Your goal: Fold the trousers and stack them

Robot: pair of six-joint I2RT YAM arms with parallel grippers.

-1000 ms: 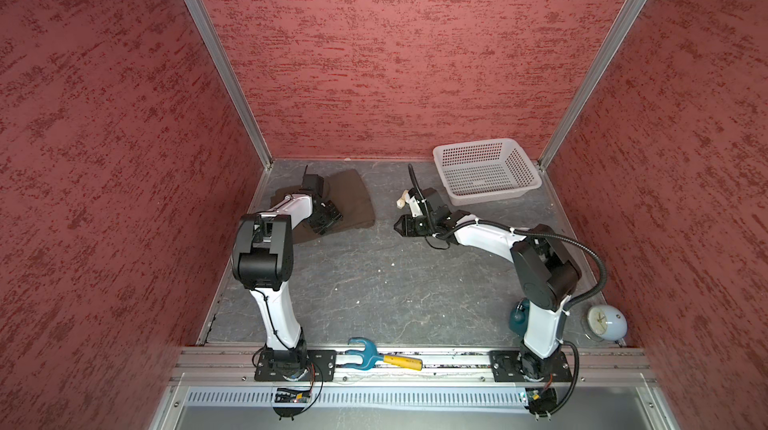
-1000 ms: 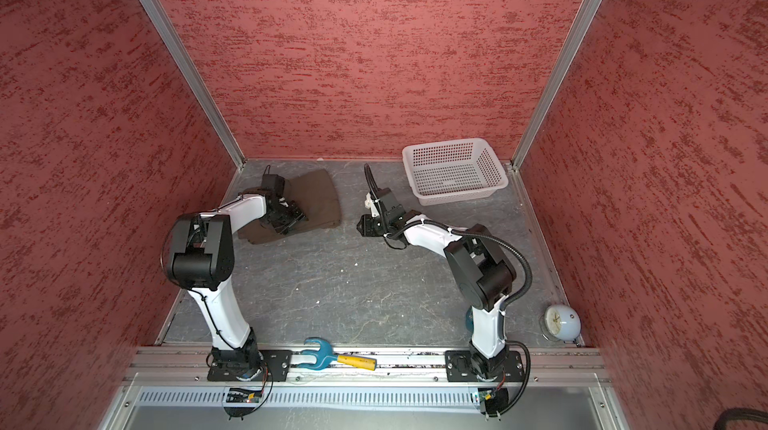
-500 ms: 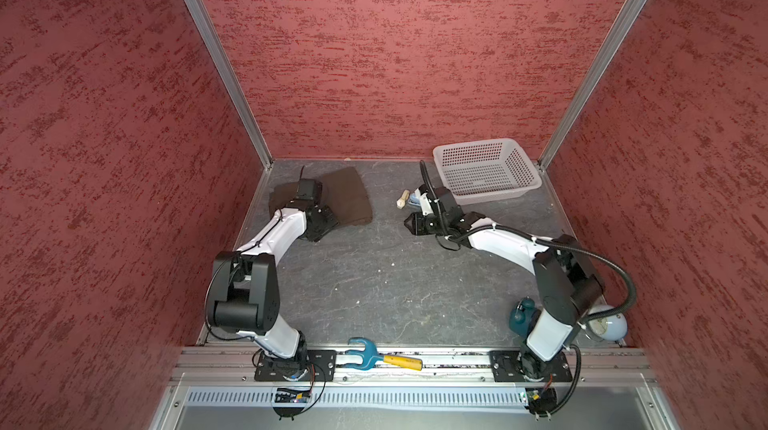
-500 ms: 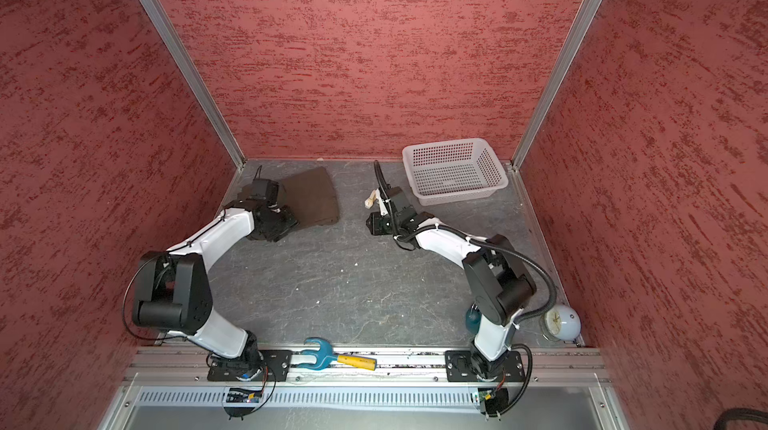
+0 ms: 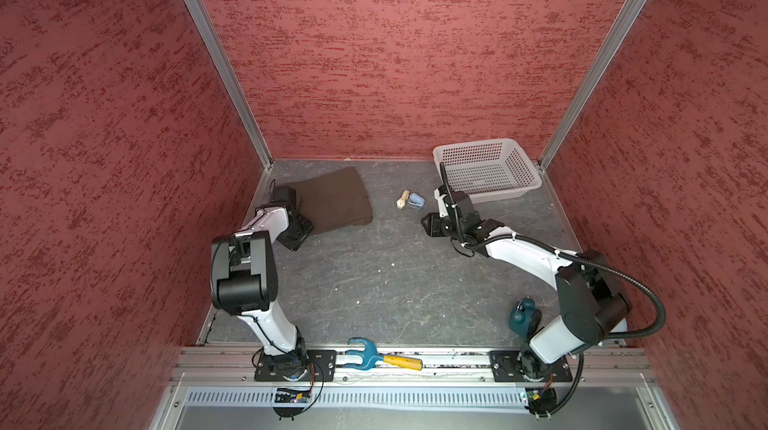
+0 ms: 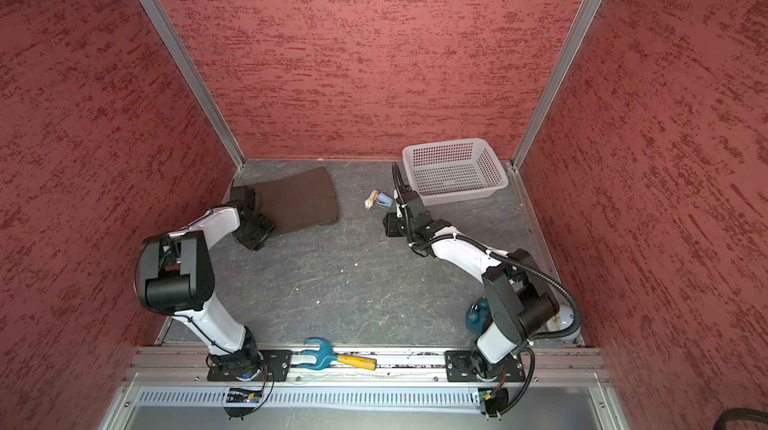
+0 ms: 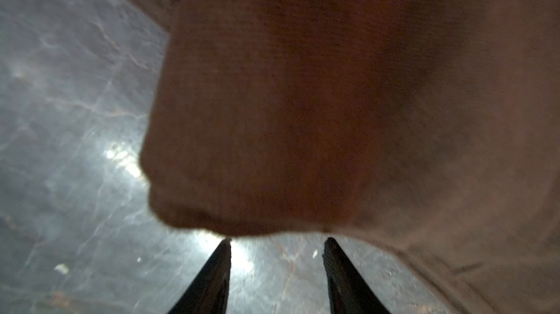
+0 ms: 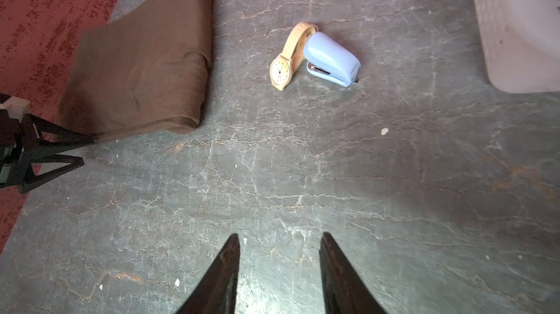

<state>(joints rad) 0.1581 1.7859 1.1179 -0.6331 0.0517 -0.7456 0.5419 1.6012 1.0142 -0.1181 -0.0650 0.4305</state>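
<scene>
The trousers (image 5: 336, 201) lie folded into a compact rectangle in the far left corner of the table (image 5: 374, 282), and the folding looks done. The left gripper (image 7: 278, 240) sits at the bundle's edge, jaws spread with nothing between them. The right gripper (image 8: 278, 236) hovers over bare table, likewise parted and empty; only final placement seems left.

Both top views sit high over the near edge, looking steeply down at the far wall and whole bench (image 5: 395, 282). Left wrist cam is v. close on the trousers (image 7: 303, 100), blurred. Right wrist cam, low, faces far-left; shares trousers w/ top views.
</scene>
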